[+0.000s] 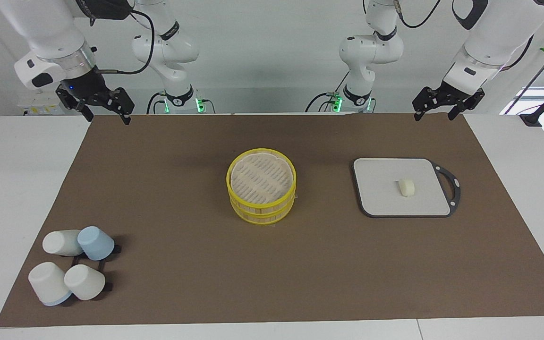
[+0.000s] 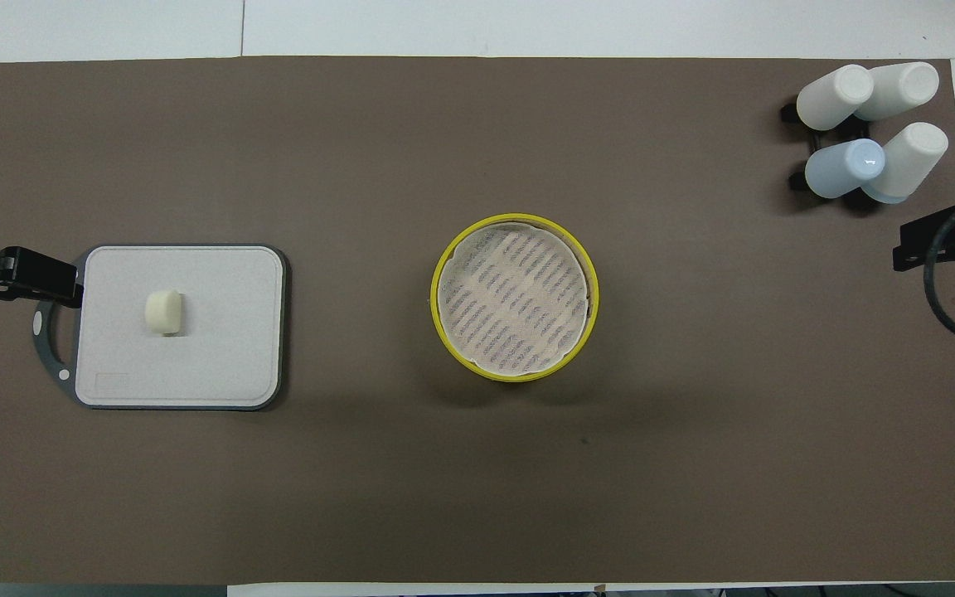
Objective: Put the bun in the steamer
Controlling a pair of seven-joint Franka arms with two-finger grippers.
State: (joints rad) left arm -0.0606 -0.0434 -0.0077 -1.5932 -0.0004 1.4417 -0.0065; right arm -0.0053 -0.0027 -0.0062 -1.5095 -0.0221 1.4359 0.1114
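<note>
A brown mat (image 1: pixel 272 264) holds one steamer (image 1: pixel 261 192), one bun (image 1: pixel 406 187) on one cutting board (image 1: pixel 402 187), four cups (image 1: pixel 76 262); my left gripper (image 1: pixel 446 105) and right gripper (image 1: pixel 96 105) hang spread.

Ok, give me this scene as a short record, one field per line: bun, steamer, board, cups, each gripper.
bun: lying on the cutting board, untouched
cutting board: flat on the mat, toward the left arm's end
steamer: mid-table, open, nothing in it
cups: four on a rack, toward the right arm's end, farther from the robots than the steamer
left gripper: open, raised over the mat's left end by the board's handle, waiting
right gripper: open, raised over the mat's right end, about midway along it
</note>
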